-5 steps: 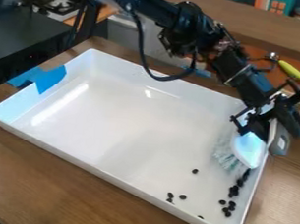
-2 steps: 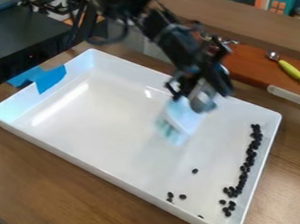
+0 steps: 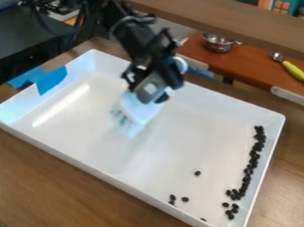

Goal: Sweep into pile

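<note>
My gripper (image 3: 147,80) hangs over the back middle of the white tray (image 3: 64,150), shut on a brush. The brush (image 3: 138,109) has a white and pale blue head with bristles turned down to the left; whether they touch the tray floor I cannot tell. Dark beans (image 3: 252,162) form a long line along the tray's right wall. Near the front right corner lie a few more beans (image 3: 230,211). A single bean (image 3: 198,173) and a small loose group (image 3: 172,198) rest farther left.
Blue tape (image 3: 49,79) covers part of the tray's left rim. Behind the tray, a reddish-brown shelf (image 3: 252,69) holds a metal bowl (image 3: 217,43) and a scoop with a yellow-green handle (image 3: 295,71). A black surface (image 3: 27,39) stands at the left.
The gripper has moved left with the brush, from the tray's right wall to its back middle. That uncovered the line of beans, which looks unchanged since the half-second-old frame.
</note>
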Motion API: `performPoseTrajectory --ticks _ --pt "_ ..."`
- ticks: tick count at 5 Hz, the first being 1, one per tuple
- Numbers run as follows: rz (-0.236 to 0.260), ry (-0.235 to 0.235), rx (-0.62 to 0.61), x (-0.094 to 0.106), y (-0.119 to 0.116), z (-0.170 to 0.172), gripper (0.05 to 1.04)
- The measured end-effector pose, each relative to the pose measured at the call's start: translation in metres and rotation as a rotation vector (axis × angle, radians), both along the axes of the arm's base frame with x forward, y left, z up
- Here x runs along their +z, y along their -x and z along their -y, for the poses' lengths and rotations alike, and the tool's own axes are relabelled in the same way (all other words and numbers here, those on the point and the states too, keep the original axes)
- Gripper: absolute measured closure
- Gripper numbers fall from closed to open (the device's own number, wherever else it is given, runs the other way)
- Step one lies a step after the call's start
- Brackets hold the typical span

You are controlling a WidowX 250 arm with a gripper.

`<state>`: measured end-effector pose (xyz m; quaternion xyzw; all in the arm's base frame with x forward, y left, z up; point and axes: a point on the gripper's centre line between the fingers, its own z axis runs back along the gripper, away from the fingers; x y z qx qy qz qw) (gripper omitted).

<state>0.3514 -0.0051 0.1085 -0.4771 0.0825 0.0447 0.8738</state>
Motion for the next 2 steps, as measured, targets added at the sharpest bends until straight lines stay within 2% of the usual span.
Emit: performPoseTrajectory --ticks 2 --pt "-0.018 -0.065 -0.004 -0.017 0.015 -0.062 0.617"
